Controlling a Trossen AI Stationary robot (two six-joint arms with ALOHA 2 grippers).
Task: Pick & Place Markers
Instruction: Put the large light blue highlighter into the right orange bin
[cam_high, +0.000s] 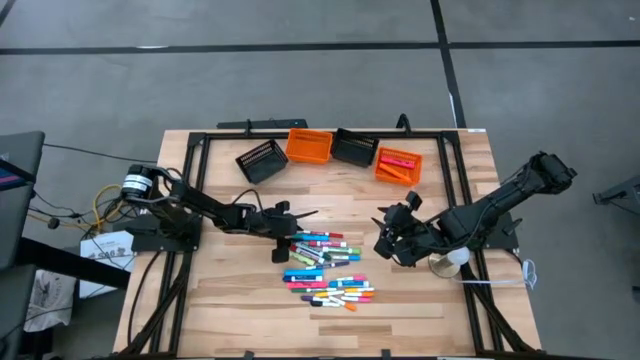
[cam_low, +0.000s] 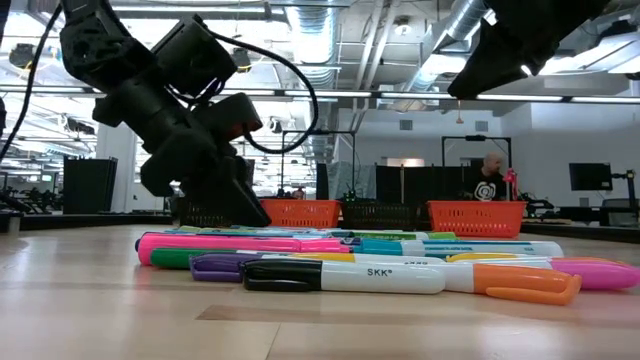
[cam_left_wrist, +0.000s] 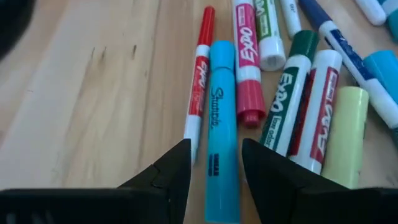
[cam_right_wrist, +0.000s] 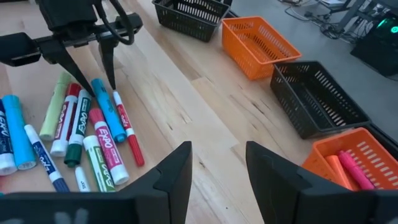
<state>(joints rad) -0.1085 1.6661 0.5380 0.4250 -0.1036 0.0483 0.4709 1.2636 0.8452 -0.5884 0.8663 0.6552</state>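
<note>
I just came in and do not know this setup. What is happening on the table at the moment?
The robot is sorting markers from a pile on the wooden table into small bins. The left gripper is down at the pile's edge, its open fingers on either side of a light blue highlighter. The right gripper is open, holds nothing and hangs above bare table. The far-right orange bin already has some markers in it.
</note>
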